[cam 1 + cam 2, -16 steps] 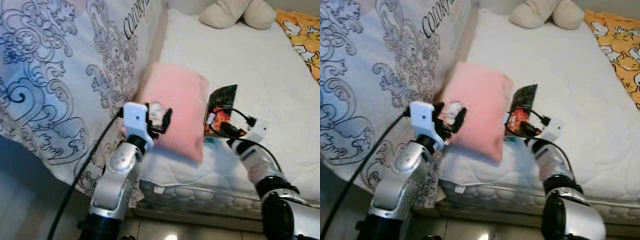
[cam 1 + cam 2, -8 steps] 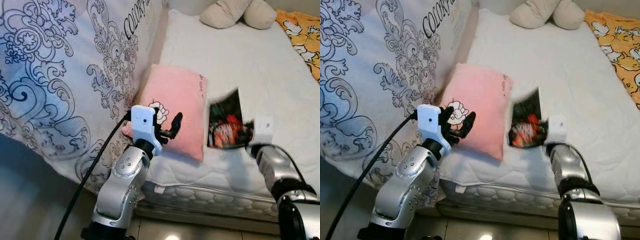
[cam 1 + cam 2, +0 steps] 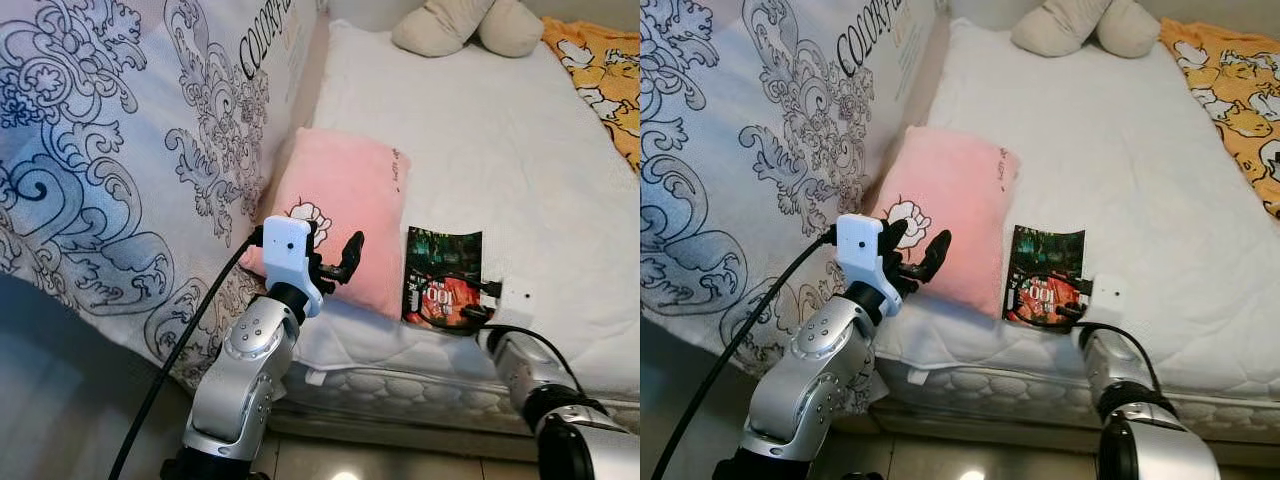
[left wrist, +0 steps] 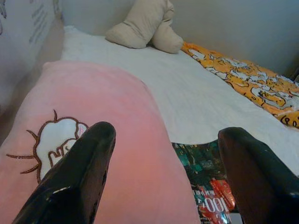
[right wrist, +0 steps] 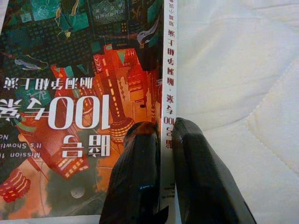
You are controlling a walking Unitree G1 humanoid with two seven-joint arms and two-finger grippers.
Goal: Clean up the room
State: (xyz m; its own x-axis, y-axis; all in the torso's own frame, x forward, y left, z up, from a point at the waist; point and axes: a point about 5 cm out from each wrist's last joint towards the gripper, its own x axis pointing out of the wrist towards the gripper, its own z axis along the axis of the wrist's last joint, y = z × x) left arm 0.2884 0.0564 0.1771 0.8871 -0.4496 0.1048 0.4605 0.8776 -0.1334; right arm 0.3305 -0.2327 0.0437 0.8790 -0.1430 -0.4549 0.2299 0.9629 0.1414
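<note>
1. Left eye view: the book (image 3: 442, 278) lies flat on the white mattress (image 3: 520, 150), just beside the pink pillow (image 3: 343, 219), near the bed's front edge. The right gripper (image 3: 478, 302) sits at the book's near right corner, fingers pressed close together on its edge. The left gripper (image 3: 333, 265) hovers at the pillow's near end, fingers spread, holding nothing. A patterned quilt (image 3: 110, 150) drapes on the left; a beige plush toy (image 3: 470, 25) and an orange printed blanket (image 3: 600, 70) lie at the far end.

2. Right eye view: same scene, book touching the pillow's right side, right gripper at its near corner.

3. Left wrist view: both black fingers (image 4: 79, 177) wide apart, the left one by the pillow's embroidered patch (image 4: 56, 142); the book peeks out between pillow and far finger.

4. Right wrist view: the two fingers (image 5: 140, 177) pinch the book's spine edge, the "100" cover beside them, quilted mattress on the other side.
</note>
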